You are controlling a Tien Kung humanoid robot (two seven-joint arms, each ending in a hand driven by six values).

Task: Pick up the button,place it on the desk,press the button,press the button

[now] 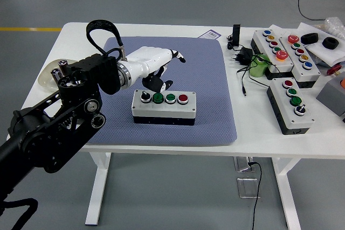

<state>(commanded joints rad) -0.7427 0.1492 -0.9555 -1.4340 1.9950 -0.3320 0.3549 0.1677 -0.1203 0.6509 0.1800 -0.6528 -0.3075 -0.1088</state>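
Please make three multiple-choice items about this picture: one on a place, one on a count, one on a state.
1. Where does the button box stand?
A. on the blue mat
B. in the dish
C. on the floor

2. How many controls show on its top?
A. two
B. four
C. six

3. What is the left hand doing?
A. gripping the box
B. hanging above the box, holding nothing
C. resting in the dish

Answers: 1 A, the mat lies under it. 2 B, a knob, two green buttons, one red. 3 B, the hand is clear of the box.

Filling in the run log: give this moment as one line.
left hand: mostly closed, raised above button box | box: on blue mat, untouched | right hand: not in view
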